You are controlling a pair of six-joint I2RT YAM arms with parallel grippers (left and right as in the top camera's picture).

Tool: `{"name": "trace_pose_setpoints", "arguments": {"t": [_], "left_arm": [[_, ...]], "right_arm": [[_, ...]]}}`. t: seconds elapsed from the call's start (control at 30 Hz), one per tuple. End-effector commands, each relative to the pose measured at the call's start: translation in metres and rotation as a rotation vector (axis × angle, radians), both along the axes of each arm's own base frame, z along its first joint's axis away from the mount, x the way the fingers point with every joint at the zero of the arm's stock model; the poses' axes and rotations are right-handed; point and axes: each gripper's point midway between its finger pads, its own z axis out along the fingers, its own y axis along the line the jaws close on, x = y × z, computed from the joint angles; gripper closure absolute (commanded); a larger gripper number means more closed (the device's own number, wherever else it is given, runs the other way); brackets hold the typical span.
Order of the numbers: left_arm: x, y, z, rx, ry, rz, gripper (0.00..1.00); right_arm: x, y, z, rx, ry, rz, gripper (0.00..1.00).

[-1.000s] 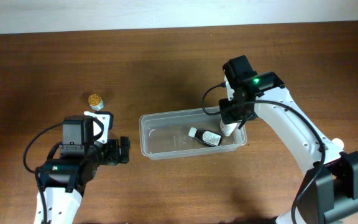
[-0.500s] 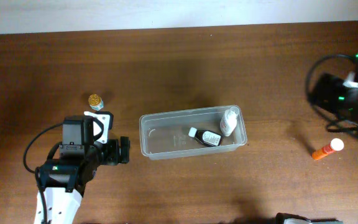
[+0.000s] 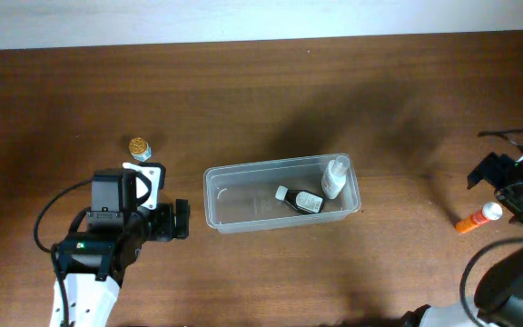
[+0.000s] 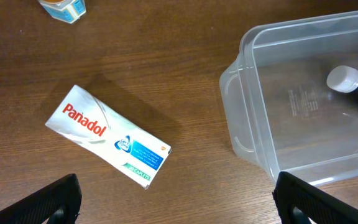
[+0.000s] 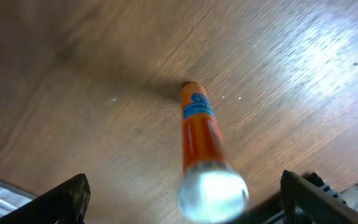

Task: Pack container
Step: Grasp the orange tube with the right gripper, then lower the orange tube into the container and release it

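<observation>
a second ago the right arm was bent over the right end of the container point(image 3: 243, 173), with its hand down at the white bottle point(image 3: 334, 177). now that bottle rests on its own inside that end of the tub, just beside the dark bottle point(image 3: 300, 199) lying near it. the arm has swung well away to the far right edge of the bench point(image 3: 261, 100). the container itself has not shifted and sits mid-bench with its long side across the view. the right hand point(image 5: 182, 196) is spread wide and holds nothing. its wrist camera looks straight down on an orange tube point(image 5: 199, 134) with a pale cap, which stands upright on the wood between the two fingers. so one more item looks packed, and the orange tube is probably the next pick. the tube stands on end below the fingers, so closing across its body should work, though a round tube may tip. the left arm has not moved. the left hand point(image 3: 182, 221) is also wide and empty, parked just left of the tub above a panadol box point(image 4: 109, 144). a small jar point(image 3: 139, 145) stands farther up on the left, so at least three things are still outside.
</observation>
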Motion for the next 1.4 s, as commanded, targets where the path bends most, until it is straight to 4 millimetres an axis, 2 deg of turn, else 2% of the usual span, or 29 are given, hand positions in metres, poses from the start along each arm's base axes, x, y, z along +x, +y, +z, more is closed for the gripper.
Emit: {"name": "trace_pose_setpoints", "arguments": {"t": [0.0, 0.1, 0.2, 0.33, 0.37, 0.4, 0.57, 0.67, 0.83, 0.97, 1.03, 1.17, 1.2, 1.23, 1.27, 1.37], "left_arm": [[0.004, -0.001, 0.008, -0.019, -0.02, 0.007, 0.01], [0.004, -0.001, 0.008, -0.019, -0.02, 0.008, 0.01], [0.004, -0.001, 0.008, -0.019, -0.02, 0.008, 0.01], [0.004, -0.001, 0.008, -0.019, -0.02, 0.008, 0.01], [0.004, -0.001, 0.008, -0.019, -0.02, 0.008, 0.01], [0.004, -0.001, 0.008, -0.019, -0.02, 0.008, 0.01], [0.004, -0.001, 0.008, -0.019, -0.02, 0.008, 0.01], [0.004, -0.001, 0.008, -0.019, -0.02, 0.008, 0.0], [0.004, -0.001, 0.008, -0.019, -0.02, 0.008, 0.01], [0.004, -0.001, 0.008, -0.019, -0.019, 0.007, 0.01], [0.004, -0.001, 0.008, -0.018, -0.019, 0.008, 0.01], [0.004, -0.001, 0.008, -0.019, -0.02, 0.008, 0.01], [0.004, -0.001, 0.008, -0.019, -0.02, 0.008, 0.01], [0.004, -0.001, 0.008, -0.019, -0.02, 0.008, 0.01], [0.004, -0.001, 0.008, -0.019, -0.02, 0.008, 0.0], [0.004, -0.001, 0.008, -0.019, -0.02, 0.008, 0.01]], "right_arm": [[-0.001, 0.002, -0.016, 0.046, 0.037, 0.003, 0.11], [-0.004, 0.003, -0.025, 0.063, 0.062, 0.002, 0.12], [-0.006, 0.005, -0.029, 0.069, 0.071, 0.002, 0.18], [-0.008, 0.006, -0.031, 0.073, 0.077, 0.002, 0.33], [-0.008, 0.006, -0.031, 0.073, 0.076, 0.002, 0.43], [-0.007, 0.006, -0.031, 0.072, 0.076, 0.002, 0.48], [-0.007, 0.006, -0.031, 0.073, 0.075, 0.002, 0.67], [-0.007, 0.006, -0.031, 0.073, 0.075, 0.002, 0.69], [-0.007, 0.007, -0.031, 0.075, 0.075, 0.002, 0.83], [-0.001, 0.016, -0.028, 0.121, 0.034, 0.033, 0.88], [0.006, 0.025, -0.019, 0.141, -0.009, 0.081, 0.91], [0.026, 0.053, 0.026, 0.078, -0.129, 0.232, 0.92], [0.033, 0.07, 0.046, 0.057, -0.188, 0.314, 0.91], [0.035, 0.079, 0.056, 0.042, -0.215, 0.353, 0.91], [0.04, 0.102, 0.078, 0.01, -0.282, 0.451, 0.91], [0.039, 0.151, 0.111, -0.025, -0.396, 0.616, 0.91]]}}
